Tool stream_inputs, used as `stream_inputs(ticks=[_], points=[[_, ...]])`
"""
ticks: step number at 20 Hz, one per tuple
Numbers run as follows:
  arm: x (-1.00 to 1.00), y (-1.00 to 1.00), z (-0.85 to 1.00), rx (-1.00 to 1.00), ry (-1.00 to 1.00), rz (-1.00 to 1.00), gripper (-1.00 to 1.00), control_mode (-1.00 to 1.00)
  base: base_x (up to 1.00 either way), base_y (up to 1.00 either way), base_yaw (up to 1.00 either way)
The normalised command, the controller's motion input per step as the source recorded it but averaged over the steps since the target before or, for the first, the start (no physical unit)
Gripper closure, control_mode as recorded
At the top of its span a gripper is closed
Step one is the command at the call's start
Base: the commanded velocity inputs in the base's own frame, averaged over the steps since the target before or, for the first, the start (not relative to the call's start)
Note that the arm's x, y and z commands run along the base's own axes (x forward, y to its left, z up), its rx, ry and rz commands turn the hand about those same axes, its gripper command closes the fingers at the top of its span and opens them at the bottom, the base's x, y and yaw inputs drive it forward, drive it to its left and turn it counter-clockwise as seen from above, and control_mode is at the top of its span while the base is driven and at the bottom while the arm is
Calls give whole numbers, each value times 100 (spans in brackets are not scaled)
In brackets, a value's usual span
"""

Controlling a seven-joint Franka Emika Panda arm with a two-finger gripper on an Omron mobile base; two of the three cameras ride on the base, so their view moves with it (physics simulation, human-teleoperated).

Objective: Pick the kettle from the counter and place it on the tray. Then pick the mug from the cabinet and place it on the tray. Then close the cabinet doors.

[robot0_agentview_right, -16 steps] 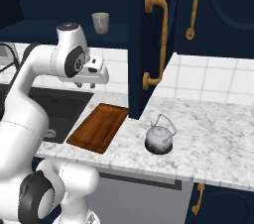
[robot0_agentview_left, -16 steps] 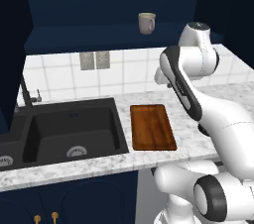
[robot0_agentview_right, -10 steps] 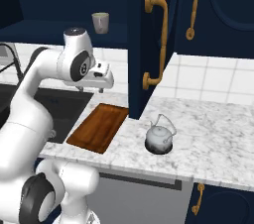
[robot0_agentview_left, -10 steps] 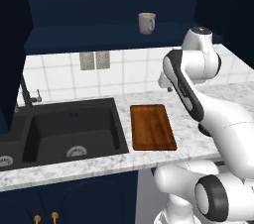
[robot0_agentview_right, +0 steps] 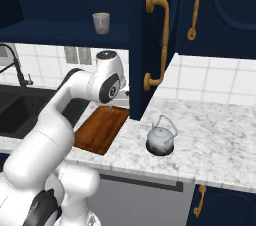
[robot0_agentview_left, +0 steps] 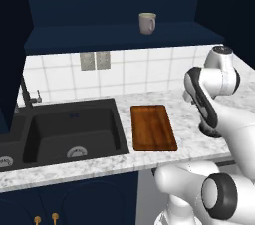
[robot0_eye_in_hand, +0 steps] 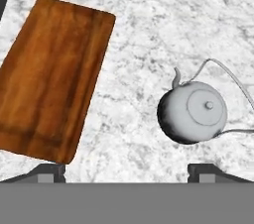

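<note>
The small white-grey kettle (robot0_agentview_right: pixel 160 139) stands upright on the marble counter (robot0_agentview_right: pixel 215 135), to the right of the reddish-brown tray (robot0_agentview_right: pixel 102 129). In the hand view my gripper (robot0_eye_in_hand: pixel 127 171) is open and well above the counter (robot0_eye_in_hand: pixel 139 29). Below it lie the kettle (robot0_eye_in_hand: pixel 196 111), nearer my right fingertip, and the bare tray (robot0_eye_in_hand: pixel 49 79) to the left. The beige mug (robot0_agentview_left: pixel 147 23) sits on the shelf of the navy cabinet (robot0_agentview_left: pixel 124 37). The mug (robot0_agentview_right: pixel 101 22) also shows up high in the right base view. One cabinet door (robot0_agentview_right: pixel 155 45) stands open, edge-on.
A black sink (robot0_agentview_left: pixel 69 129) with a dark faucet (robot0_agentview_left: pixel 27 94) lies left of the tray (robot0_agentview_left: pixel 153 127). The open door's gold handle (robot0_agentview_right: pixel 159 40) juts out over the counter between tray and kettle. Two outlets (robot0_agentview_left: pixel 94 60) sit on the tiled wall.
My arm has swung right and lower, from above the tray's far end toward the kettle. Kettle, tray and mug have not moved.
</note>
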Motion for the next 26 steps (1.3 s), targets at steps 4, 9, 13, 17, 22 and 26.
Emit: stream_inputs(ticks=[4,9,13,17,22,26], points=[[0,-64,-70,-15,-5,2,-100,-100,0,0,0],[2,-29,-41,-15,0,0,-100,-100,0,0,0],[26,-33,-17,-4,0,0,-100,-100,0,0,0],[39,-31,-9,-10,0,-2,-100,-100,0,0,0],[46,-28,0,-15,11,-6,-100,-100,0,0,0],[34,-21,0,-12,9,-6,-100,-100,0,0,0]])
